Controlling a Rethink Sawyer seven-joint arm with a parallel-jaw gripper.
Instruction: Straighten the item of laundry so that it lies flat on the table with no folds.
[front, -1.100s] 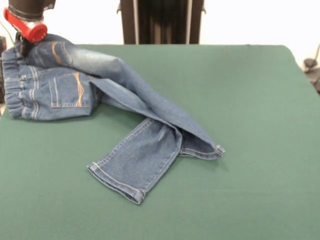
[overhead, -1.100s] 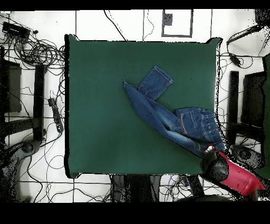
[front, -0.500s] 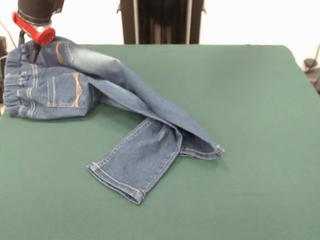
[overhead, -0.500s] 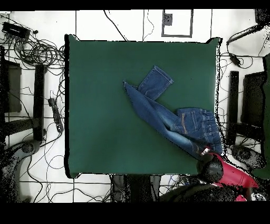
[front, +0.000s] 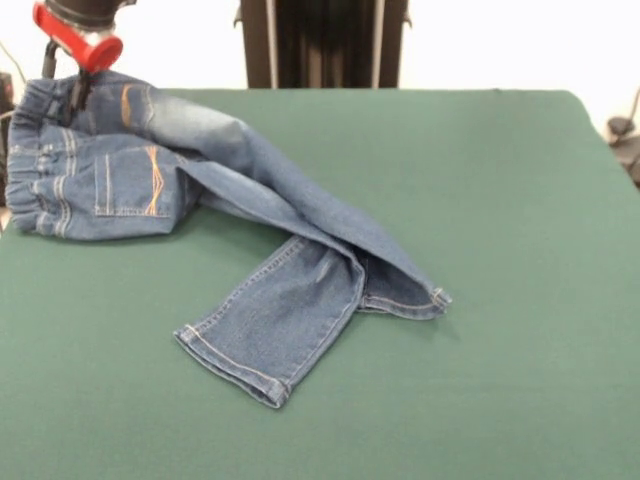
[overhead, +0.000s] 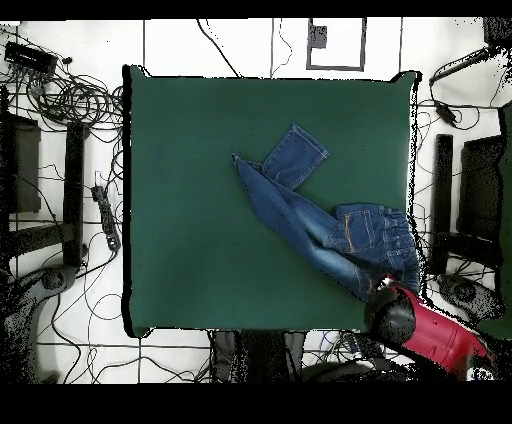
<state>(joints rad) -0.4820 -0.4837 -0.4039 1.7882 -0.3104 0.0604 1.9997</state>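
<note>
The item of laundry (front: 250, 215), a small pair of blue jeans, lies crumpled on the left part of the green table (front: 500, 200). Its gathered waistband (front: 28, 170) is at the far left, by the table's edge. One leg is folded back toward the front, ending at a hem (front: 235, 365). The other leg's hem (front: 410, 300) lies near the middle. My gripper (front: 78, 92), below a red collar, sits on the raised far corner of the waist and is wide open. In the overhead view the jeans (overhead: 340, 235) run diagonally and the gripper (overhead: 384, 289) is at their lower right end.
The waistband (overhead: 405, 245) lies close to the table's right edge (overhead: 412, 180) in the overhead view. Cables (overhead: 70, 100) and dark stands (overhead: 440, 200) surround the table on the floor. Green cloth (overhead: 190, 220) spreads wide to the right of the jeans in the front view.
The gripper has shifted right and slightly up in the front view, taking the waist's far corner with it. The legs and hems have stayed where they were.
</note>
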